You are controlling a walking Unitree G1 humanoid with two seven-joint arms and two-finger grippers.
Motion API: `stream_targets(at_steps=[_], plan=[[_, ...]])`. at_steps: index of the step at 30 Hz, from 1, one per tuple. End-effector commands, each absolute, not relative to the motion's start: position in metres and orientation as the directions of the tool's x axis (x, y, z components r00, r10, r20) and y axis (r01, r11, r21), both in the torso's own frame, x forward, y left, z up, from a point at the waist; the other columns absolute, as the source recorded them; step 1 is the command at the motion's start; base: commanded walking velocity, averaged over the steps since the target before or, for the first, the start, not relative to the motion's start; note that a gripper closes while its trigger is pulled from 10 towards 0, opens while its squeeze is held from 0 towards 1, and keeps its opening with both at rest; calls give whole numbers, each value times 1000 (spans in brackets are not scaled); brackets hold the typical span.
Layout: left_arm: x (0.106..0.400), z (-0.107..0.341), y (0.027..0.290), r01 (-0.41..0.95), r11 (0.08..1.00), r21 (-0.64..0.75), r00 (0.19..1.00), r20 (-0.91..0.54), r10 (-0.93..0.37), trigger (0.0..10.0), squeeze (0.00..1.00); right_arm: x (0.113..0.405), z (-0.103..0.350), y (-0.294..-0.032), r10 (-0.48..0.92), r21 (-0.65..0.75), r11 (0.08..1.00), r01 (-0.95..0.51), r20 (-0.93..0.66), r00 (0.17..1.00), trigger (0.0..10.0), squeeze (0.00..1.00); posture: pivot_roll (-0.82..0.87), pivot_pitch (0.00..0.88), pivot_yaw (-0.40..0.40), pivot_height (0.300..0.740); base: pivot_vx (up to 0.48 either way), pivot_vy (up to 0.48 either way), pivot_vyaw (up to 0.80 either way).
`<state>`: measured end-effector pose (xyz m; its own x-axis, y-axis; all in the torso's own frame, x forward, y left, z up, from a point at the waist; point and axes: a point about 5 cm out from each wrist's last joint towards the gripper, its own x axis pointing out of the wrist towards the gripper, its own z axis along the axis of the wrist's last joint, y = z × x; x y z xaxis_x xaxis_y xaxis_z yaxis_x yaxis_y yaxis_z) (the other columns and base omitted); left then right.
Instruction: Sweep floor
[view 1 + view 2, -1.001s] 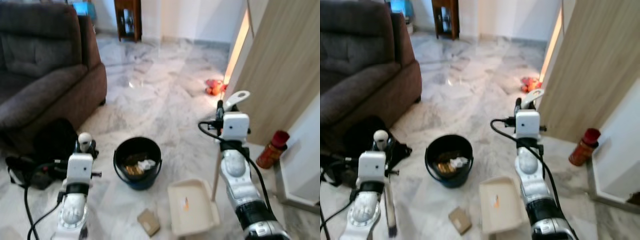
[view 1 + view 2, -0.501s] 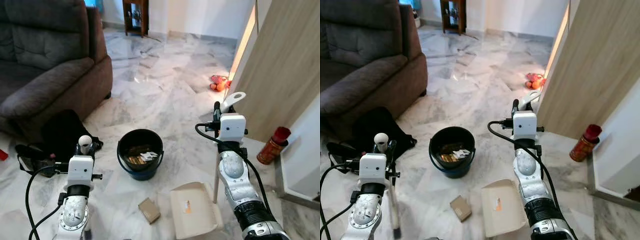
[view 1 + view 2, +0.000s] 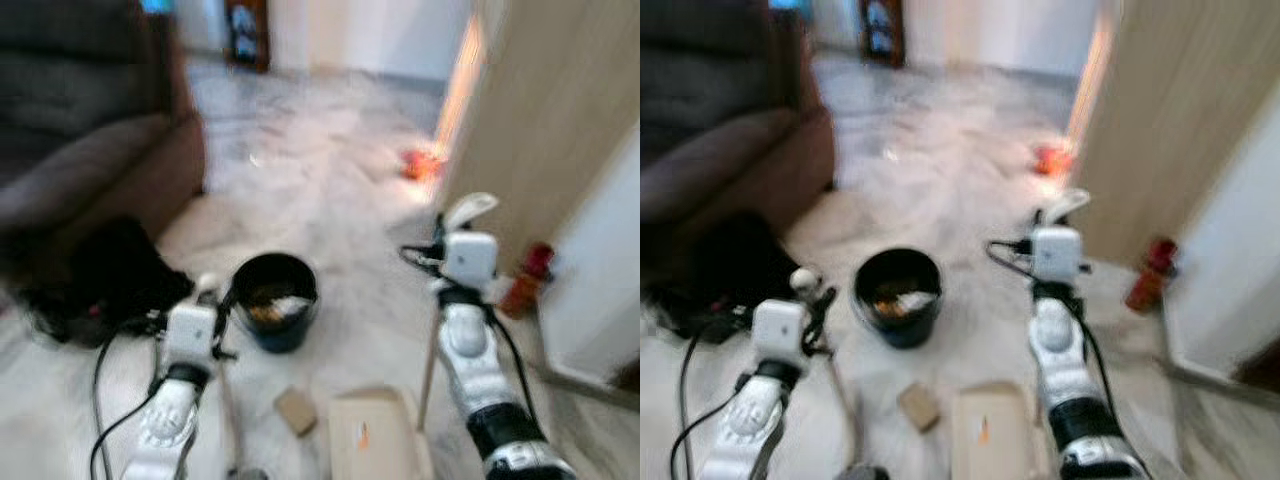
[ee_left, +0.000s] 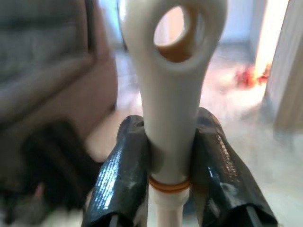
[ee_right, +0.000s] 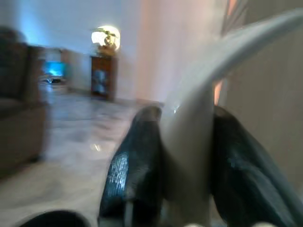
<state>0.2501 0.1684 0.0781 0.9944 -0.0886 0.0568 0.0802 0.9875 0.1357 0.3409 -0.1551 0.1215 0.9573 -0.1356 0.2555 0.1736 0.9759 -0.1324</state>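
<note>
Left gripper (image 4: 170, 156): closed around the broom handle (image 4: 171, 94).
Right gripper (image 5: 184, 156): closed around the dustpan handle (image 5: 199, 109).
Bucket (image 3: 274, 296): placed between both arms.

Two silver, ribbed arms with boxy white wrist housings and looping black cables; each pincer, left (image 4: 168, 184) and right (image 5: 187, 177), has glossy black fingers.

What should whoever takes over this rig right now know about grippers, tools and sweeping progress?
Left gripper: shut on the broom handle.
Right gripper: shut on the dustpan handle.
Dustpan rests on the marble floor, an orange scrap in it.
Black bucket ahead already holds scraps.
Left: the brown scrap beside the dustpan. Head views are blurred.
</note>
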Motion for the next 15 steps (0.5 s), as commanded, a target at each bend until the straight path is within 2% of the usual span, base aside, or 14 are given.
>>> stream_targets(at_steps=[1, 8, 15], plan=[[258, 92, 172, 84, 982, 168, 990, 96, -101, 10000, 0, 341, 120, -160, -193, -66, 974, 215, 244, 950, 10000, 0, 179, 69, -27, 740, 0, 0, 0], [258, 95, 176, 98, 980, 172, 989, 89, -114, 10000, 0, 343, 107, -165, -259, 45, 966, 255, 150, 954, 10000, 0, 182, 70, -25, 740, 0, 0, 0], [257, 97, 177, 96, 975, 199, 988, 98, -118, 10000, 0, 345, 108, -168, -277, 44, 961, 273, 157, 948, 10000, 0, 179, 56, -22, 740, 0, 0, 0]])
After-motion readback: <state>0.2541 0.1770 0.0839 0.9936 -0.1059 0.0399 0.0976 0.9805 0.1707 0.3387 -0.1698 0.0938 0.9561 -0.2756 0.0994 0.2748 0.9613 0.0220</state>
